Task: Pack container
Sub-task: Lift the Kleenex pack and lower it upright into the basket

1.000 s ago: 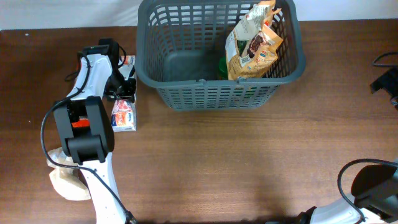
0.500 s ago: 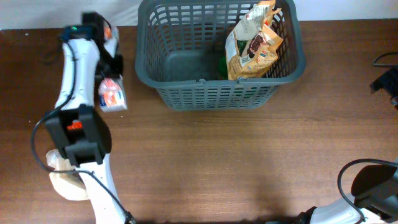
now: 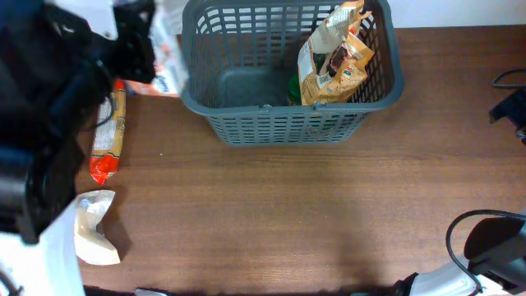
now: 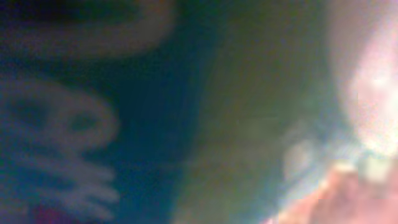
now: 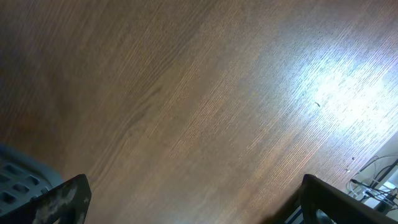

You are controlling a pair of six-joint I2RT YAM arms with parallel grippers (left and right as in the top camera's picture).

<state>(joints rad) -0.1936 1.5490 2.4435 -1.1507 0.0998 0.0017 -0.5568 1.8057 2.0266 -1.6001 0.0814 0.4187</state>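
The container, a large dark grey lattice basket (image 3: 374, 92), stands at the table's far middle. It holds a tan snack bag (image 3: 333, 62) leaning on the right side and a green item (image 3: 293, 89) beside it. My left gripper (image 3: 146, 51) is raised high, close to the overhead camera, and looks shut on a small white carton with red and blue print (image 3: 168, 59), held just outside the basket's left rim. The left wrist view is filled by a blur of that carton (image 4: 124, 124). My right gripper (image 5: 193, 208) is open and empty above bare table.
A long orange and red packet (image 3: 107, 136) and a white pouch (image 3: 92, 238) lie on the table at the left. The left arm blocks much of the overhead view's left side. A basket corner (image 5: 15, 171) shows in the right wrist view.
My left arm has lifted the white carton off the table and carried it up to the basket's left rim. The orange packet is now uncovered. The right arm has not moved.
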